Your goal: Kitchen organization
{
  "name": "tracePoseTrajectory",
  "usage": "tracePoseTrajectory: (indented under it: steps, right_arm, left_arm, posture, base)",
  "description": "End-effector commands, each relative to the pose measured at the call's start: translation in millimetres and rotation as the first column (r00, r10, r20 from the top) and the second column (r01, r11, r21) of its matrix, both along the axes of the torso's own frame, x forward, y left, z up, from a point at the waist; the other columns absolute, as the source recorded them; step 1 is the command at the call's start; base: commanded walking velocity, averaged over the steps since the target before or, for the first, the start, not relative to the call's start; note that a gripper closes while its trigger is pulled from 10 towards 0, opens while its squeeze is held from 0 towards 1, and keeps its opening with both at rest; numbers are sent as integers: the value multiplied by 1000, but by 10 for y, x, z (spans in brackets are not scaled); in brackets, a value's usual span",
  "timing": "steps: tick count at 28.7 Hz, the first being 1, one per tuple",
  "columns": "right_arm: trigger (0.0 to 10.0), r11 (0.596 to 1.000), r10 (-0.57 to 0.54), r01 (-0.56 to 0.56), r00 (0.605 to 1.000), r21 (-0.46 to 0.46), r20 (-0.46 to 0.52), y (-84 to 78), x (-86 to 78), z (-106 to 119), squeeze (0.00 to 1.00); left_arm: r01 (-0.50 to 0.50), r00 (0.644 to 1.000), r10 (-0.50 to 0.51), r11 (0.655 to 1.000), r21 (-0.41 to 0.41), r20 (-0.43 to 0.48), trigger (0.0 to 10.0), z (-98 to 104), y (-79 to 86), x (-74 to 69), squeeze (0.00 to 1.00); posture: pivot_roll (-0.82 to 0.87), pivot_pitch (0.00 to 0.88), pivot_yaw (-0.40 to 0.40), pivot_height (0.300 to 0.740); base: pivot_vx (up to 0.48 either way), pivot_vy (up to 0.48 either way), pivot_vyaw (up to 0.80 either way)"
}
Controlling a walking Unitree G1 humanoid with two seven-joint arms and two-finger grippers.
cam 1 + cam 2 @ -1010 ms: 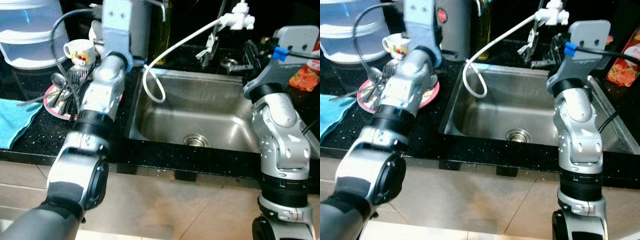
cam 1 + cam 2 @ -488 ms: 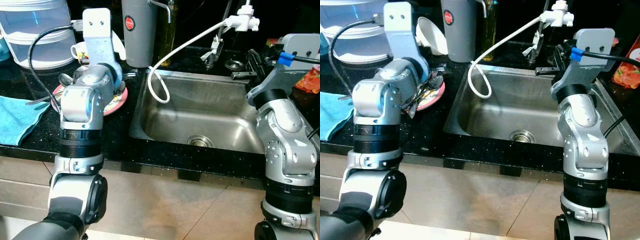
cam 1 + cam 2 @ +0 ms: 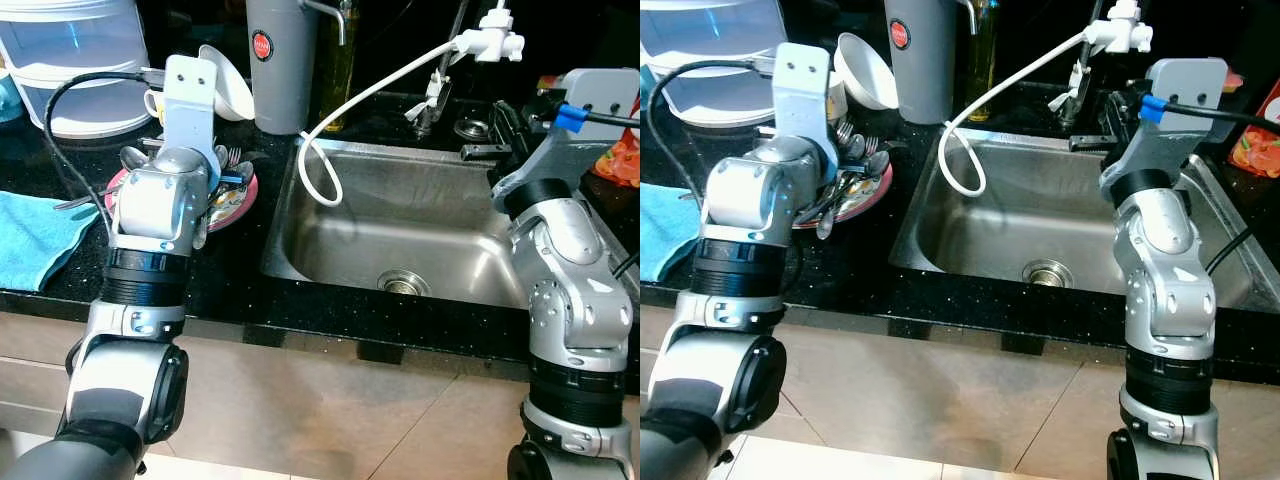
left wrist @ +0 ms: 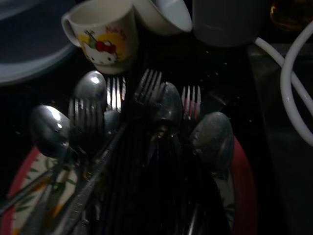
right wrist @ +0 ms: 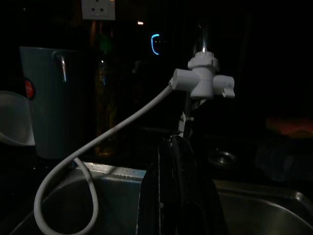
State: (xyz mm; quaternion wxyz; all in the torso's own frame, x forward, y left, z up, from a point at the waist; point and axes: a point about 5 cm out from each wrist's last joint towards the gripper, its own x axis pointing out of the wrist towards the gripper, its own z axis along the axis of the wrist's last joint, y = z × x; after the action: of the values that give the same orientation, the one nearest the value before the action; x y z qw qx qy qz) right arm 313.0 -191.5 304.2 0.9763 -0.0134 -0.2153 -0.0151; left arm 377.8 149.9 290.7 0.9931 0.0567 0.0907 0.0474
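Cutlery (image 4: 122, 127) lies heaped on the red-rimmed plate (image 4: 242, 196), right under the left gripper (image 4: 161, 205); its jaw state cannot be told. Right gripper (image 5: 178, 191) hovers over the sink (image 3: 400, 230), fingers pressed together, empty.

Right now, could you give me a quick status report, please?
Left gripper down over cutlery on red-rimmed plate. Right gripper shut, raised above sink. White hose dangles alongside.

Spoons (image 4: 213, 139) and forks (image 4: 147, 88) heaped on a red-rimmed plate (image 4: 243, 191) — cartoon mug (image 4: 103, 35) (upright) beyond.
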Motion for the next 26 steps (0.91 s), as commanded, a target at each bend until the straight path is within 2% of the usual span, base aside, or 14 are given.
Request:
tracePoseTrajectory:
  steps: [1, 2, 3, 7, 14, 15, 16, 17, 19, 21, 26]
  right_arm:
    - [10000, 1000, 13, -13, 1000, 2, -17, 19, 11, -16, 0]
    - [10000, 1000, 18, -18, 1000, 2, -21, 31, 18, -21, 0]
    - [10000, 1000, 21, -21, 1000, 2, -23, 42, 27, -26, 0]
    - [10000, 1000, 31, -30, 999, 7, -25, 83, 49, -31, 0]
    - [10000, 999, 37, -36, 999, 23, -28, 127, 60, -59, 0]
    - [10000, 999, 37, -36, 999, 23, -29, 128, 58, -66, 0]
    - [10000, 999, 37, -36, 999, 23, -29, 128, 58, -66, 0]
    - [10000, 999, 35, -34, 999, 23, -32, 123, 55, -82, 0]
    - [10000, 999, 32, -31, 999, 23, -33, 119, 54, -87, 0]
    - [10000, 999, 27, -26, 999, 27, -32, 115, 58, -92, 0]
    - [10000, 999, 29, -28, 999, 33, -28, 129, 67, -94, 0]
  left_arm:
    - [-7, 999, 6, 1000, -28, -39, 10000, -72, -17, 0, 0]
    - [13, 999, -15, 999, -49, -43, 10000, -72, -41, 5, 318]
    - [17, 999, -19, 998, -55, -47, 10000, -74, -52, 22, 1000]
    - [45, 999, -46, 998, -44, -29, 10000, -63, -77, 60, 1000]
    - [41, 997, -43, 998, -46, -63, 10000, -127, -79, 94, 1000]
    - [39, 997, -42, 998, -43, -67, 10000, -139, -75, 99, 467]
    - [39, 997, -42, 998, -43, -67, 10000, -139, -75, 99, 467]
    - [38, 995, -41, 998, -44, -85, 10000, -191, -68, 117, 0]
    - [49, 994, -53, 998, -48, -96, 10000, -218, -76, 125, 0]
    - [79, 986, -94, 990, -113, -135, 10000, -285, -111, 137, 0]
    - [88, 979, -117, 982, -170, -169, 10000, -337, -128, 159, 0]
  posture:
    - [74, 58, -11, 740]
    - [76, 61, -12, 740]
    - [75, 62, -11, 740]
    - [72, 62, -6, 740]
    - [69, 63, 3, 740]
    - [69, 62, 5, 740]
    - [69, 62, 5, 740]
    - [69, 58, 11, 740]
    - [69, 58, 11, 740]
    - [70, 58, 11, 740]
    - [69, 53, 18, 740]
  base:
    - [0, 0, 0]
    - [0, 0, 0]
    - [0, 0, 0]
    - [0, 0, 0]
    - [0, 0, 0]
    - [0, 0, 0]
    - [0, 0, 0]
    - [0, 0, 0]
    - [0, 0, 0]
    - [0, 0, 0]
    - [0, 0, 0]
